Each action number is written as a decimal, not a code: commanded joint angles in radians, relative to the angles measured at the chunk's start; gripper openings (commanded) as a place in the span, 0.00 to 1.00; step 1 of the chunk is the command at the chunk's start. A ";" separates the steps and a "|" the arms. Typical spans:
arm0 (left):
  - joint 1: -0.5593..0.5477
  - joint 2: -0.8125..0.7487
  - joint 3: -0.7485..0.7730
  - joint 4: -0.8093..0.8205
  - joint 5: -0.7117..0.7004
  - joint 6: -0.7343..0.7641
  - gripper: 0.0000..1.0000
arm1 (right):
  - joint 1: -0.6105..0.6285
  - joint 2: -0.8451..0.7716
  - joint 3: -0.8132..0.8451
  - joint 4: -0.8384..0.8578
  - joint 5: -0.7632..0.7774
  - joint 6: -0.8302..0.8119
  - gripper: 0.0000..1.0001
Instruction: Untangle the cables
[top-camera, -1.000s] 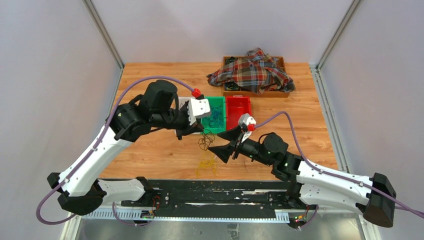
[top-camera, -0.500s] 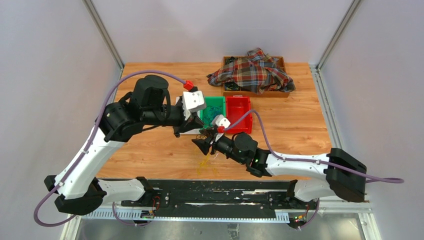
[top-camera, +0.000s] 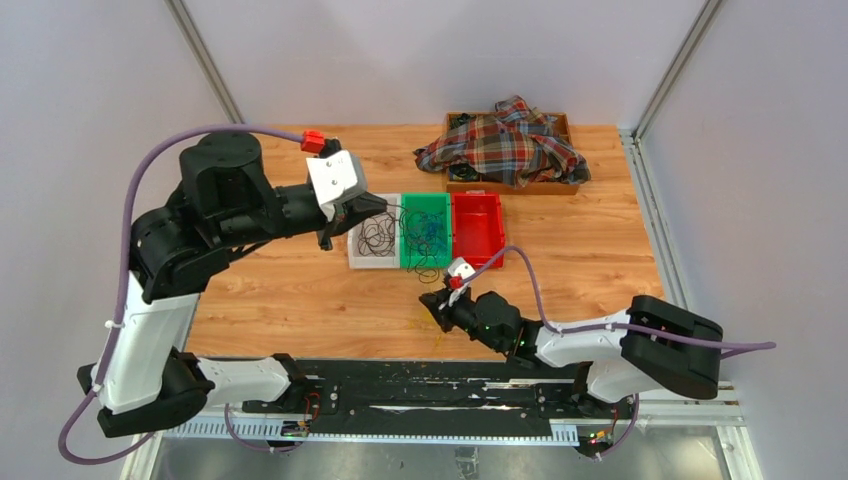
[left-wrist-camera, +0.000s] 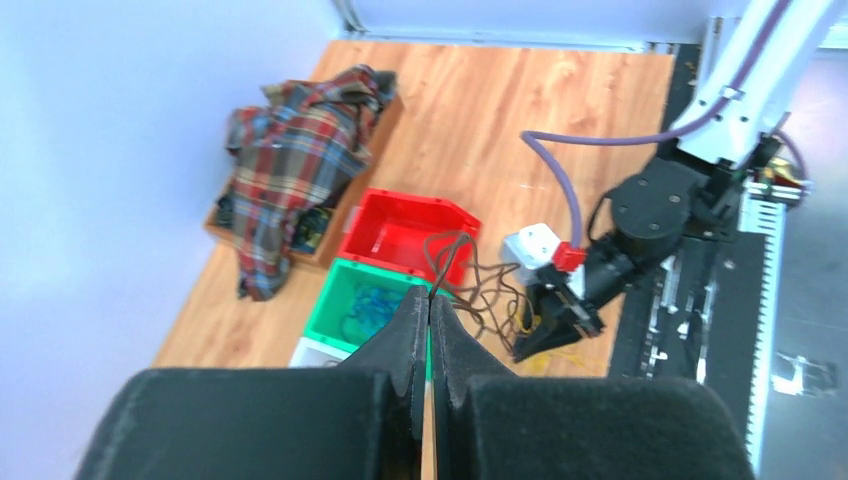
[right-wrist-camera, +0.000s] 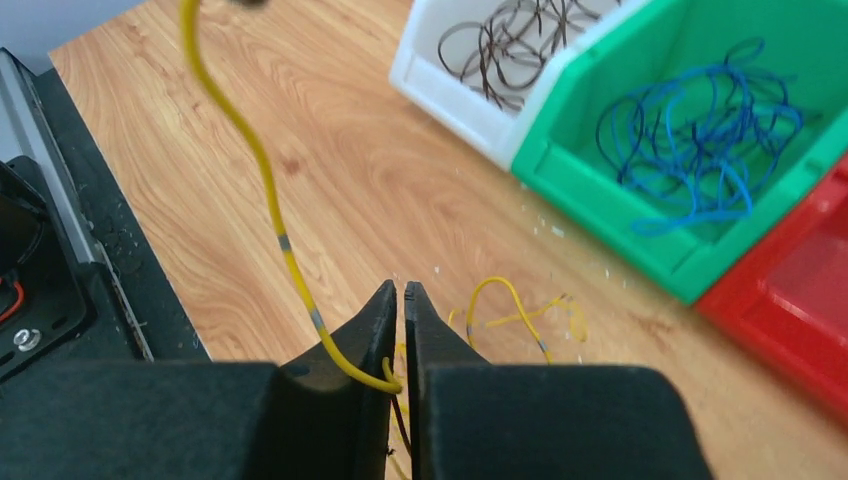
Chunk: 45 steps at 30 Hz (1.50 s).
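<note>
My left gripper (top-camera: 386, 204) is raised over the white bin (top-camera: 352, 262) and shut on a dark brown cable (top-camera: 424, 262). The cable hangs in loops down across the green bin (top-camera: 446, 205). In the left wrist view the jaws (left-wrist-camera: 430, 298) pinch the brown cable (left-wrist-camera: 470, 280) at their tips. My right gripper (top-camera: 431, 302) is held low above the table near the front edge. It is shut (right-wrist-camera: 403, 290) on a yellow cable (right-wrist-camera: 265, 170) that arcs up to the left. More yellow cable (right-wrist-camera: 510, 300) lies on the wood. A thin dark strand also runs between these jaws.
Three bins stand in a row: the white one (right-wrist-camera: 450, 95) holds dark cables (right-wrist-camera: 510, 40), the green one (right-wrist-camera: 590, 150) holds blue cables (right-wrist-camera: 690, 150), and the red one (top-camera: 476, 235) holds nothing. A plaid shirt (top-camera: 505, 145) drapes over a wooden tray at the back.
The left arm lifted, pulling the brown cable up. The right gripper came down low above the table near the front edge and shut on the yellow cable.
</note>
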<state>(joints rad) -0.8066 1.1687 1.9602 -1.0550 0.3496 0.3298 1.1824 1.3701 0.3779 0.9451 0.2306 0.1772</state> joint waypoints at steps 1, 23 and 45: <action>0.001 0.015 0.080 -0.002 -0.095 0.070 0.00 | 0.019 -0.036 -0.070 0.062 0.066 0.073 0.02; 0.001 0.073 0.204 0.299 -0.520 0.365 0.00 | 0.046 -0.193 -0.264 -0.134 0.168 0.242 0.01; 0.103 0.011 -0.670 0.475 -0.576 0.395 0.00 | 0.046 -0.599 -0.211 -0.479 0.293 0.234 0.59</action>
<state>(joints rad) -0.7425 1.1328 1.3190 -0.6430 -0.1928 0.6842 1.2129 0.8207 0.1261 0.5434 0.4679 0.4137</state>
